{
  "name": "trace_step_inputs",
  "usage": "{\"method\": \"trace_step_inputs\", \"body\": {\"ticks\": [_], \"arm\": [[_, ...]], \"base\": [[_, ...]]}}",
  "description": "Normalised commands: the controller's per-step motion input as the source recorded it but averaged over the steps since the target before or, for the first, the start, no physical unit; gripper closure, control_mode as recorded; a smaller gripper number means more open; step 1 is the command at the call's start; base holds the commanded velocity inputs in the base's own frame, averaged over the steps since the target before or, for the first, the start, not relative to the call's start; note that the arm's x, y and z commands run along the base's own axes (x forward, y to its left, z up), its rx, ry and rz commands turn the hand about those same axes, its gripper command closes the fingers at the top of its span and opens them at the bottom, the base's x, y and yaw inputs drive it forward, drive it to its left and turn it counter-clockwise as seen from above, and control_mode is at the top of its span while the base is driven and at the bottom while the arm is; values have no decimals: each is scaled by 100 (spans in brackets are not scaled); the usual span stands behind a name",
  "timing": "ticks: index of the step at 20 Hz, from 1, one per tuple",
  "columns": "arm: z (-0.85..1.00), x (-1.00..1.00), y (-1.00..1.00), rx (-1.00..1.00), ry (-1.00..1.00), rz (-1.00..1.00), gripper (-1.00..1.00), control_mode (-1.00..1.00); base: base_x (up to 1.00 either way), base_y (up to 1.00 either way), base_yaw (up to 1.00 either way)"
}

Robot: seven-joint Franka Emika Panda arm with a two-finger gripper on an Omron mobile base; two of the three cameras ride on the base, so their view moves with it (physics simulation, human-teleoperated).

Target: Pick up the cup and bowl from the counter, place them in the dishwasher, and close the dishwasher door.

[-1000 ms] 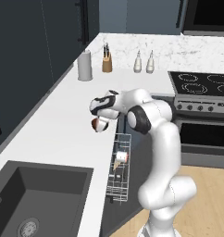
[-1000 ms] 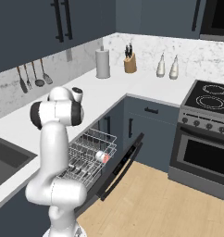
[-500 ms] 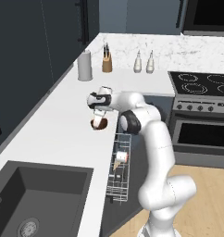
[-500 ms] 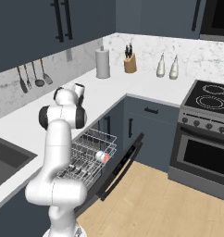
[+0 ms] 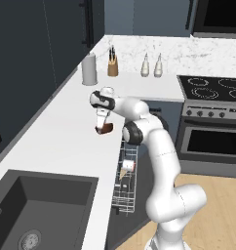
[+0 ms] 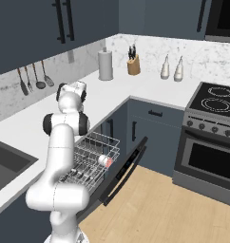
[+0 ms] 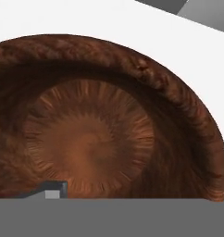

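The dark reddish-brown bowl (image 5: 105, 129) is held just above the white counter (image 5: 66, 132) near its front edge. My gripper (image 5: 102, 122) points down right over it. In the hand view the bowl's (image 7: 95, 134) streaky inside is very close, with one dark fingertip (image 7: 53, 189) down in it. The jaws are closed on the bowl's rim, and the bowl is slightly off the counter. A small white cup (image 6: 104, 160) lies in the white wire rack (image 6: 91, 154) of the dishwasher. The dishwasher door (image 6: 129, 166) hangs open below it. The cup (image 5: 126, 167) and rack (image 5: 124, 188) also show in the left base view.
A tall grey canister (image 5: 89, 70), a knife block (image 5: 112, 65) and two white shakers (image 5: 151, 66) stand at the counter's back. The steel oven (image 5: 212, 132) is to the right, a dark sink (image 5: 37, 210) at lower left. Utensils (image 6: 33, 78) hang on the backsplash.
The arm's elbow has swung and the hand has turned and risen with the bowl. The bowl has tilted and risen a little.
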Motion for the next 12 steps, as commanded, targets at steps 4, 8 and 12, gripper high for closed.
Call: {"method": "trace_step_inputs", "body": {"ticks": [4,8,12], "arm": [[0,-80,-46,0,-10,-6,100,-100],[8,-73,-47,0,-17,-6,100,-100],[23,-65,-53,0,-24,-5,100,-100]], "base": [[0,0,0],[0,0,0],[0,0,0]]}}
